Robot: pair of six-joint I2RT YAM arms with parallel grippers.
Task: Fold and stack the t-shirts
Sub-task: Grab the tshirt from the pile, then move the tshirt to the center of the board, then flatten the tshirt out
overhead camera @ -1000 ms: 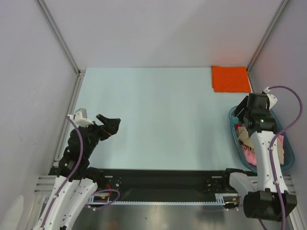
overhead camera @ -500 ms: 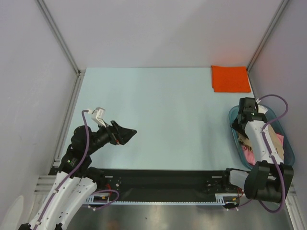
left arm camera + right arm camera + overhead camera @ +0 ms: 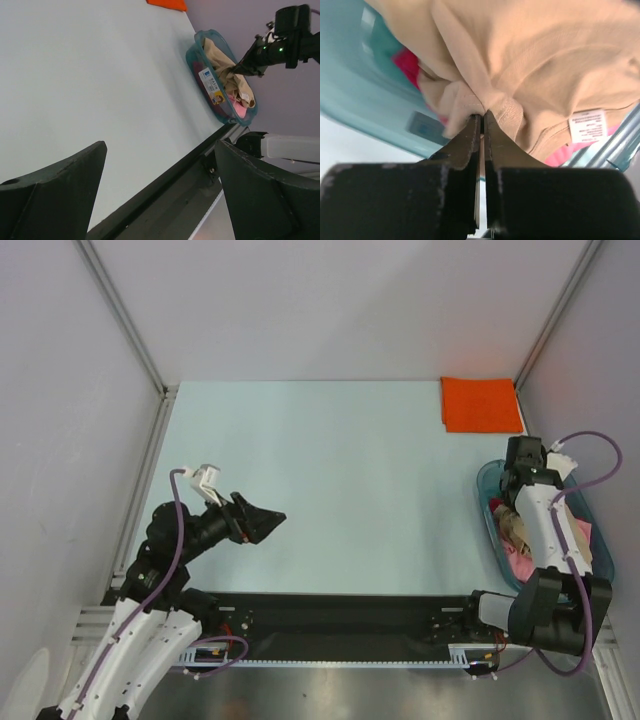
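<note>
**Tan tee pinched inside the tub**

The tan t-shirt (image 3: 530, 60) bunches at the right gripper (image 3: 481, 119), whose fingers are nearly closed on one small fold. The pink t-shirt (image 3: 406, 64) lies just past them and the teal tub (image 3: 355, 85) surrounds both. So thin a pinch could slip on lifting, or drag pink cloth along. The orange t-shirt (image 3: 481, 404) lies well apart, and the left gripper (image 3: 159, 150) hangs wide open and empty.

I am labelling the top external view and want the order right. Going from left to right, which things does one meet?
left gripper → orange t-shirt → teal tub. The right gripper and the tan t-shirt it pinches overlap the tub, so I omit them.
</note>
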